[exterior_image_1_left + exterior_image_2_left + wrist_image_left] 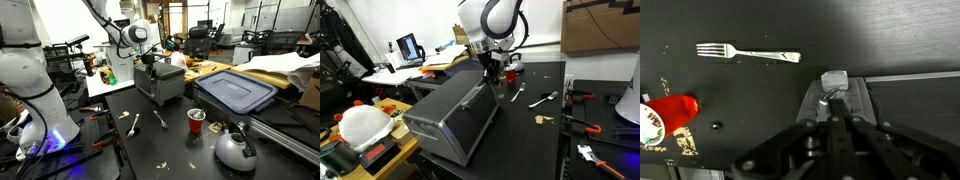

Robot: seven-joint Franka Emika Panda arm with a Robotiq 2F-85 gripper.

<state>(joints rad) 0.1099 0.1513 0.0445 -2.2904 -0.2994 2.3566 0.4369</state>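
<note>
**Fingers shut at the end of the grey metal box**

My gripper [836,102] is closed: both fingers [828,128] are pressed together, and I see nothing caught between them. Straight below me sits the grey metal box [450,120], and my hand hangs upright at one end of its front door in both exterior views. Right at my fingertips is a small silver tab [833,78] that sticks out from that end of the box. I seem to be touching it, though the wrist view is too dark there to be sure. A door with a long handle is on the box's front by my hand, and I cannot tell what, if anything, lies behind it.

Beyond my fingertips, off the box and well apart from me, a fork [748,53] lies flat on the black table [900,35]. A second utensil [160,118] lies near it in an exterior view.

A red cup [196,120] stands upright on the table, out to the side of my hand and clear of the box. Its mouth faces up, but its inside is too small to read. Farther out on that side rests a blue-lidded bin [236,90] with the lid on and its contents hidden. The kettle [236,150], closed on top, stands farthest from me.
</note>
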